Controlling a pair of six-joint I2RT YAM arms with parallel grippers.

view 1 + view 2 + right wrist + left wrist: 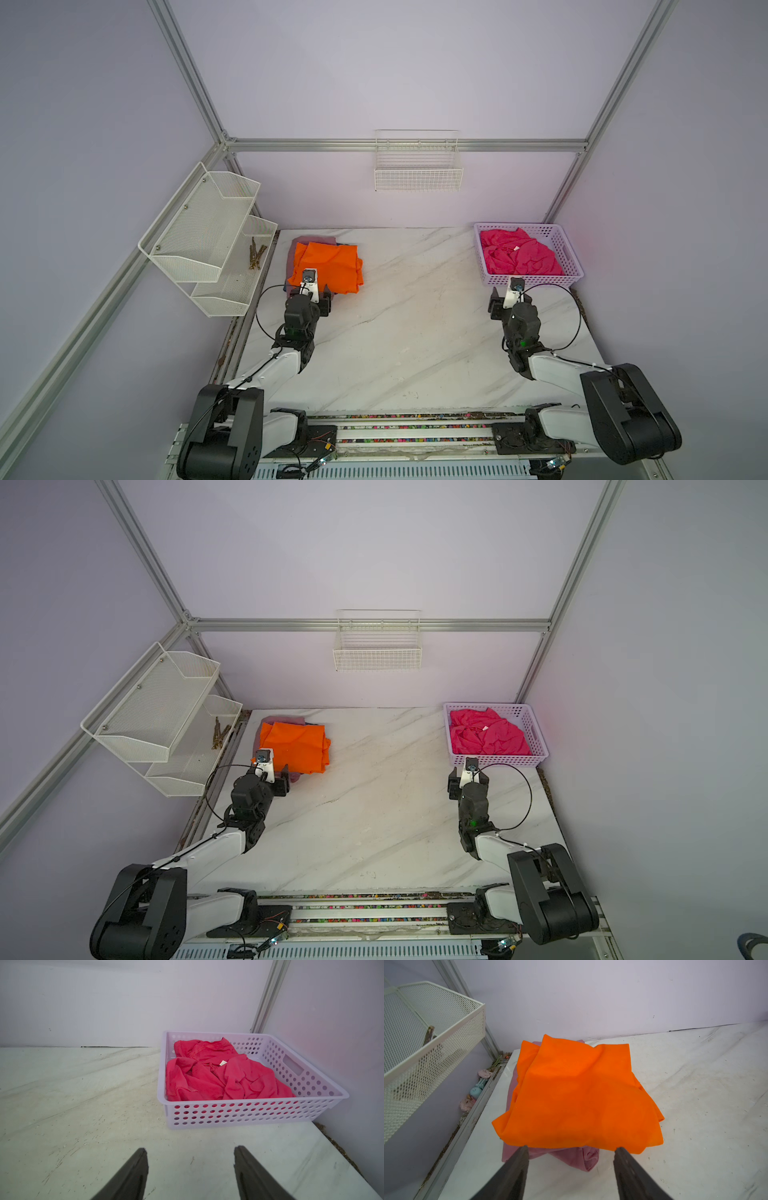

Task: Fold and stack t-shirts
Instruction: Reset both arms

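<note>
A folded bright orange t-shirt (328,266) (577,1095) tops a stack at the table's back left. A dusty mauve-pink t-shirt (571,1157) pokes out beneath it. My left gripper (572,1148) is open, its fingertips at the near edge of the orange shirt with nothing held between them. A hot pink t-shirt (517,255) (218,1072) lies crumpled in a lavender perforated basket (575,270) (249,1114) at the back right. My right gripper (190,1149) is open over bare table, just in front of that basket.
A white mesh shelf (208,232) hangs on the left wall close to the stack. A wire basket (417,174) hangs on the back wall. Small debris (475,1093) lies in the gap beside the table's left edge. The marble tabletop (415,316) stretches between the arms.
</note>
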